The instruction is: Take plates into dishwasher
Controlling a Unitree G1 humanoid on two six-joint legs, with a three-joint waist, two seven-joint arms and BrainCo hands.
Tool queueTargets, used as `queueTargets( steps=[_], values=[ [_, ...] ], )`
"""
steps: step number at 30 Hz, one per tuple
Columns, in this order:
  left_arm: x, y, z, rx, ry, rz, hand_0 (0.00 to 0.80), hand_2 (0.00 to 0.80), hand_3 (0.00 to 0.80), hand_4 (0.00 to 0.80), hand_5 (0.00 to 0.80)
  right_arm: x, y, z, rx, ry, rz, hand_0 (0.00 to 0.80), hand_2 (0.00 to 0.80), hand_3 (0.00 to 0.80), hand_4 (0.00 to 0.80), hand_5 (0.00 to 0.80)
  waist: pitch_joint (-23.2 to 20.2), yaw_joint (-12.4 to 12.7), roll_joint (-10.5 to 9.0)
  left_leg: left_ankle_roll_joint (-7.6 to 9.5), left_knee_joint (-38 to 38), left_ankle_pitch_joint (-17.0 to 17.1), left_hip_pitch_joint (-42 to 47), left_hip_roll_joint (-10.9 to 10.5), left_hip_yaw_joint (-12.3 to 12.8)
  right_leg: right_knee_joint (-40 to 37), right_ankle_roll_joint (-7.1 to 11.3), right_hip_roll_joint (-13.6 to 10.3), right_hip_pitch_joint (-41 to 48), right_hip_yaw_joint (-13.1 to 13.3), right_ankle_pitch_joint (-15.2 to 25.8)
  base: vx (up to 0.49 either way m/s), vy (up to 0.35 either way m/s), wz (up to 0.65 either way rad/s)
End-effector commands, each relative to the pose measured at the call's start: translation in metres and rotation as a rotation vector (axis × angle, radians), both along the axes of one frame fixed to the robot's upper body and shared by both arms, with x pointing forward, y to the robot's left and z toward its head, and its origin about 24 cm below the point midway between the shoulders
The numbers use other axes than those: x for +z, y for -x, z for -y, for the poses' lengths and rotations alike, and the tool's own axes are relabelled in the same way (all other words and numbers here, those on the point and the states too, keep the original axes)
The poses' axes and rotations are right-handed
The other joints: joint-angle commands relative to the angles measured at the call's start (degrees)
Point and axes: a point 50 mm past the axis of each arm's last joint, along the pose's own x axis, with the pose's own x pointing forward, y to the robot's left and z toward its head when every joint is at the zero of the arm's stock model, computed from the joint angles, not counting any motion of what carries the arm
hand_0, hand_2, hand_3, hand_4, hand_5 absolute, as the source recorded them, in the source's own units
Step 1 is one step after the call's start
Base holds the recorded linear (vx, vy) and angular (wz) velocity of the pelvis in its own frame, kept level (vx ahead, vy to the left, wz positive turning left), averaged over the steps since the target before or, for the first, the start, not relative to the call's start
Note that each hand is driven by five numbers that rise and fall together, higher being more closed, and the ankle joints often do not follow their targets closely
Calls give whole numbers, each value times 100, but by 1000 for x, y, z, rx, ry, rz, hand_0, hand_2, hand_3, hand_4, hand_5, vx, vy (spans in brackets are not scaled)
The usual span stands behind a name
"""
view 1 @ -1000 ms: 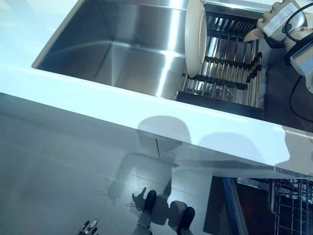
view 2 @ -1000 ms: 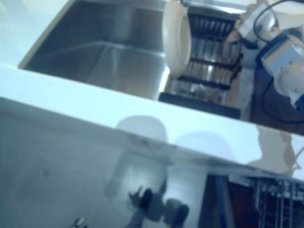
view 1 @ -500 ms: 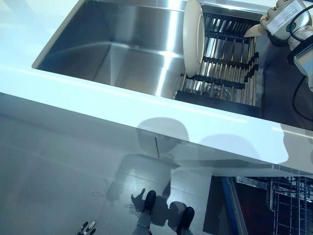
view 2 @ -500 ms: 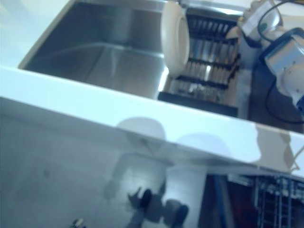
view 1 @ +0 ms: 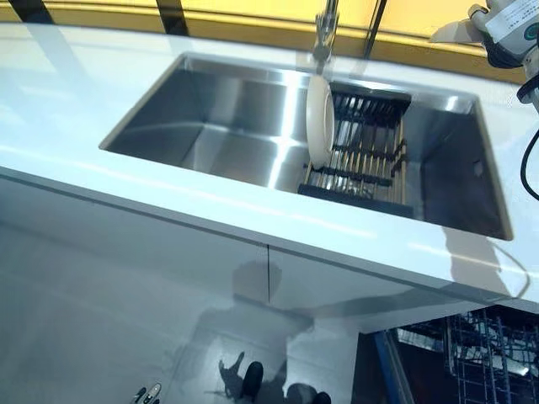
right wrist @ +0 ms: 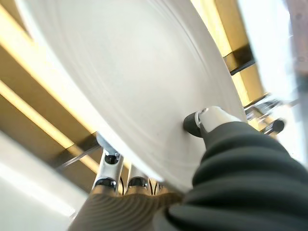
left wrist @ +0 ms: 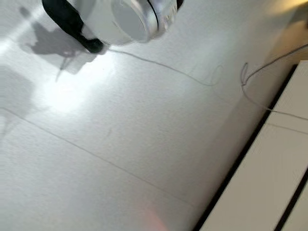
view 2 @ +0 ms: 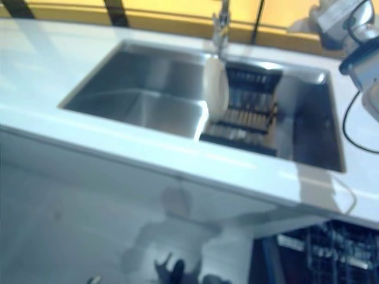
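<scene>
My right hand: my right hand [right wrist: 211, 126] grips a white plate [right wrist: 130, 82], thumb pressed on one face and fingers [right wrist: 109, 168] curled behind its rim. In the head views only the wrist and a sliver of the plate's edge show, at the far right corner, above the counter [view 1: 76, 118] beyond the sink [view 1: 244, 118].

My left hand: it shows in no view; its wrist camera sees mostly floor.

Second plate: another white plate [view 1: 318, 120] stands on edge in the dark rack [view 1: 366, 151] that sits in the right part of the sink, at the rack's left end, just under the tap [view 1: 324, 34].

Dishwasher: its wire basket [view 1: 480, 358] shows below the counter's near right corner, pulled out and well apart from my hand.

Step in hand: I judge I am carrying the held plate from the sink toward the basket.

How to do it well: I should keep thumb and fingers clamped on the rim, swing the plate clear of the counter's near edge before I lower it, and turn it on edge so it drops between the wires.

Which way the plate points: it is round, so it has no long axis. In my wrist view the thumb-side face turns toward my wrist. I cannot tell its tilt relative to the counter.
</scene>
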Motion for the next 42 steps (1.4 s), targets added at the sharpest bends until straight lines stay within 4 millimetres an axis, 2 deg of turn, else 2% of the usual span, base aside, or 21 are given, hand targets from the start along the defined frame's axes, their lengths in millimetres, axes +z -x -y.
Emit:
queueTargets(
  steps=[1, 4, 6, 10, 13, 18, 21, 23, 27, 29, 33, 36, 42],
  values=[
    [-11, 45, -12, 9, -66, -125, 0, 0, 0, 0, 0, 18, 15, 14, -15, -49, 74, 800, 800, 800, 800, 800, -651, -81, -450, 6, -27, -350, 291, 58, 373, -14, 746, -397, 212, 116, 98, 33, 16, -8],
    [-14, 51, -12, 5, -82, -154, 0, 0, 0, 0, 0, 15, 14, 19, 10, -111, 48, 800, 800, 800, 800, 800, -880, -155, -531, 8, -27, -420, 484, 70, 449, -14, 751, -377, 356, 168, 69, 49, 33, -5],
    [-17, 55, -11, 0, -94, -179, 0, 0, 0, 0, 0, 10, 13, 28, 19, -223, 15, 800, 800, 800, 800, 800, -1103, -256, -589, 17, -27, -493, 687, 83, 538, -14, 760, -370, 500, 241, 47, 61, 66, -24],
    [-18, 57, -10, -13, -96, -190, 0, 0, 0, 0, 0, 8, 13, 34, 14, -293, -12, 800, 800, 800, 800, 800, -1226, -326, -612, 26, -27, -539, 817, 83, 607, -14, 762, -371, 576, 298, 44, 37, 66, -18],
    [-23, 58, -4, -27, -89, -218, 0, 0, 0, 0, 0, -7, 6, 40, 61, -405, -126, 800, 800, 800, 800, 800, -1498, -511, -619, 71, -27, -653, 1108, 72, 785, -14, 778, -391, 740, 465, 65, 73, 122, -23],
    [-27, 52, 3, -30, -77, -220, 0, 0, 0, 0, 0, -28, 3, 58, 139, -654, -177, 800, 800, 800, 800, 800, -1662, -796, -577, 124, -27, -782, 1392, 67, 1025, -14, 797, -377, 849, 752, 135, 11, 74, -44],
    [-27, 49, 3, -30, -80, -222, 0, 0, 0, 0, 0, -34, 2, 64, 155, -732, -188, 800, 800, 800, 800, 800, -1684, -865, -567, 125, -27, -801, 1434, 69, 1080, -14, 798, -371, 862, 807, 149, -3, 34, -31],
    [-26, 42, 3, -33, -98, -219, 0, 0, 0, 0, 0, -52, 3, 83, 148, -887, -200, 800, 800, 800, 800, 800, -1728, -1024, -575, 141, -27, -847, 1533, 82, 1250, -14, 799, -356, 871, 961, 193, -9, 43, -35],
    [-24, 34, 2, -36, -111, -201, 0, 0, 0, 0, 0, -81, 11, 112, 109, -1064, -219, 800, 800, 800, 800, 800, -1772, -1257, -574, 147, -27, -873, 1620, 122, 1475, -14, 812, -325, 841, 1158, 255, -10, 8, -38],
    [-23, 28, 4, -31, -110, -194, 0, 0, 0, 0, 0, -95, 19, 125, 88, -1113, -239, 800, 800, 800, 800, 800, -1791, -1453, -543, 155, -27, -902, 1670, 148, 1617, -14, 814, -301, 800, 1297, 294, -11, 3, -17],
    [-23, 24, 6, -27, -111, -189, 0, 0, 0, 0, 0, -108, 26, 135, 59, -1147, -249, 800, 800, 800, 800, 800, -1803, -1602, -529, 165, -27, -923, 1710, 157, 1724, -14, 814, -276, 758, 1413, 328, -5, 3, -33],
    [-23, 23, 7, -25, -114, -184, 0, 0, 0, 0, 0, -126, 39, 152, 2, -1200, -249, 800, 800, 800, 800, 800, -1814, -1793, -507, 175, -27, -957, 1781, 176, 1867, -14, 819, -237, 708, 1579, 380, 13, 1, -27],
    [-21, 21, 3, -6, -121, -182, 0, 0, 0, 0, 0, -148, 61, 170, -26, -1272, -261, 800, 800, 800, 800, 800, -1810, -2088, -466, 205, -27, -1017, 1852, 206, 2065, -14, 829, -168, 603, 1822, 439, 1, -14, -25]
  ],
)
